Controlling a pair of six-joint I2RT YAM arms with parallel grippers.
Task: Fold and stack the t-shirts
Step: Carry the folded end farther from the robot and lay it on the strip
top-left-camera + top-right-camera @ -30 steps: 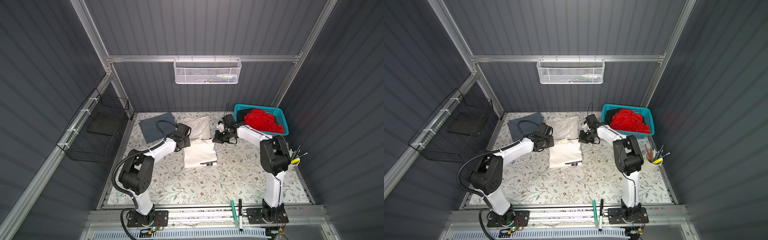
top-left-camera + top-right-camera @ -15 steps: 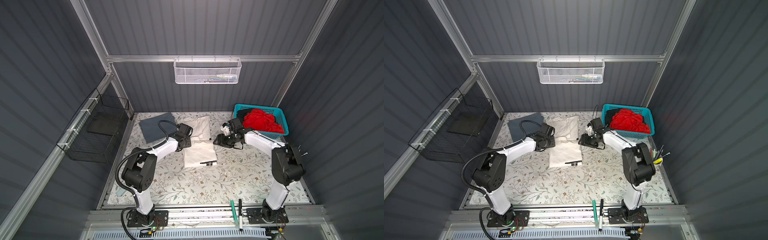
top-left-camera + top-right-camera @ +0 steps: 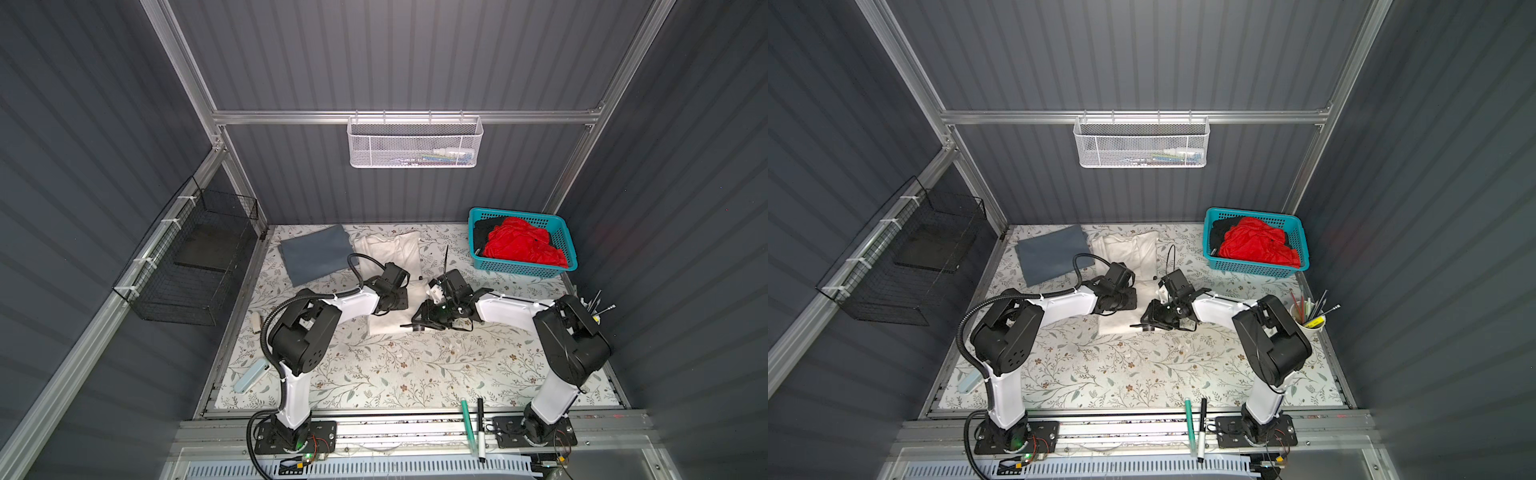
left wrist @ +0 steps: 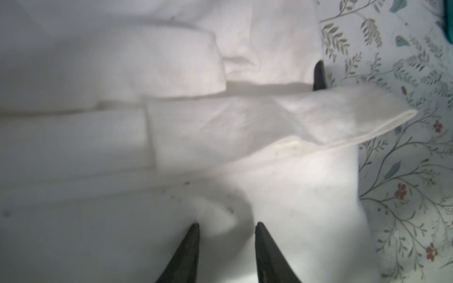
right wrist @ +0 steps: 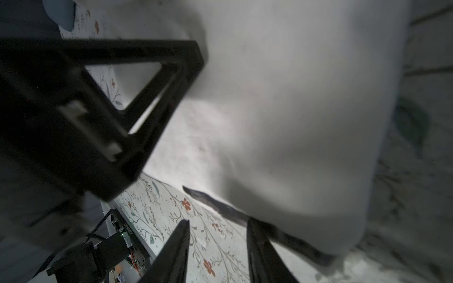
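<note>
The left gripper [image 4: 226, 225] has its two dark fingers spread with nothing between them, the tips hanging close over the off-white t-shirt [image 4: 294, 201], though I cannot tell whether they touch the cloth. The right gripper [image 5: 218, 221] is likewise spread and empty, its tips over the floral table covering [image 5: 157, 210] right at that shirt's edge. In both top views the two grippers face each other across the shirt's folded lower part, near the middle of the table (its upper part lies flatter, stretched toward the back wall). Just beside it on the left lies the slate-grey t-shirt [image 3: 313, 257], folded flat near the back-left corner. Well apart on the right stands the teal basket [image 3: 524, 272], which holds the crumpled red t-shirt [image 3: 519, 249] and, tucked behind it, the black t-shirt [image 3: 484, 230].
</note>
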